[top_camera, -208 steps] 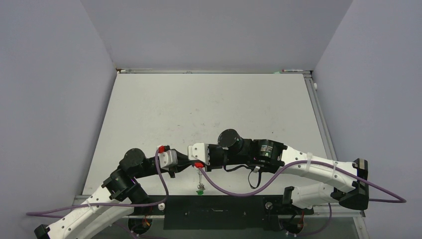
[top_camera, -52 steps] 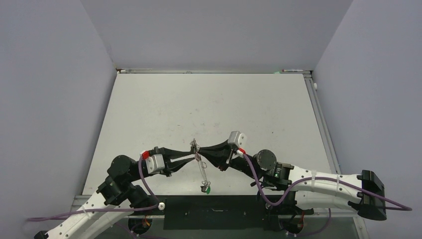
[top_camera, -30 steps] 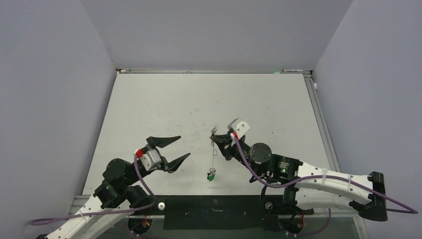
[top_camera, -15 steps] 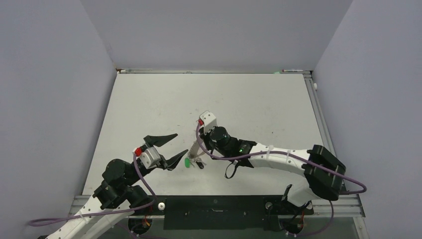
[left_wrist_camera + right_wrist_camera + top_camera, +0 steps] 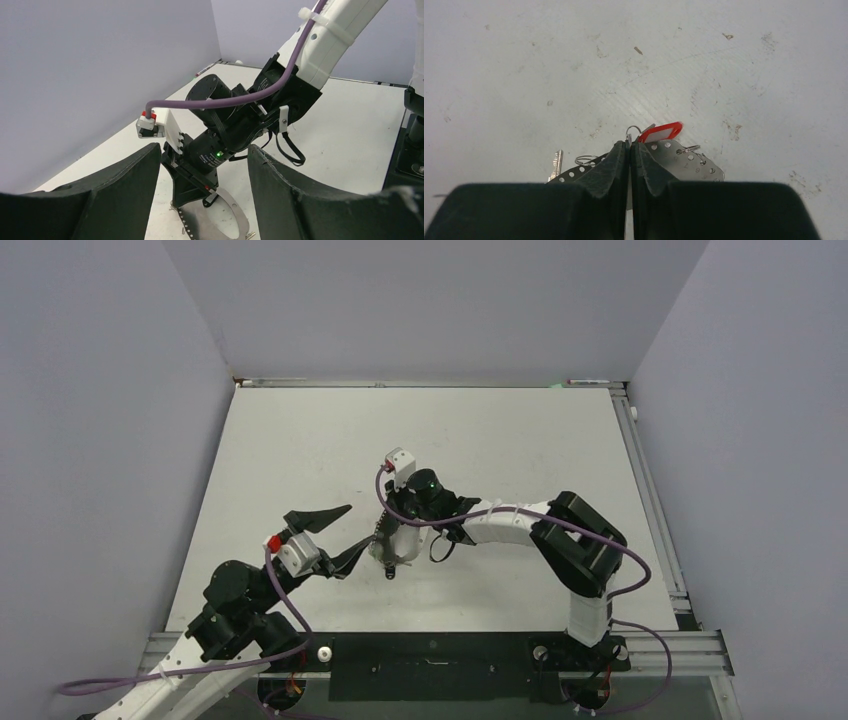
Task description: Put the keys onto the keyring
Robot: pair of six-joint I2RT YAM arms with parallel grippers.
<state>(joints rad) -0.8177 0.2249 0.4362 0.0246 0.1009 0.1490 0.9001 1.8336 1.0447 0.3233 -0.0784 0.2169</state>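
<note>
My right gripper (image 5: 389,552) points down at the table just right of my left gripper (image 5: 362,524). In the right wrist view the right gripper (image 5: 629,144) is shut on a thin silvery edge of the keyring (image 5: 691,162), a flat perforated metal band. That band lies as an oval loop (image 5: 240,217) on the table under it. A red tag (image 5: 663,132) sits on a small ring just past the fingertips. One bare silvery key (image 5: 555,165) lies at the band's left end. The left gripper (image 5: 205,150) stands open and holds nothing, its fingers (image 5: 125,190) well above the right gripper.
The right arm's elbow (image 5: 580,540) rises over the near right of the white table (image 5: 300,440). Its purple cable (image 5: 385,502) loops by the wrist. Lilac walls close in the left, right and back. A black rail (image 5: 430,665) runs along the near edge.
The right gripper has moved towards the back of the table and lowered the keyring onto the table. The green tag seen earlier no longer shows. The left gripper has opened and risen a little.
</note>
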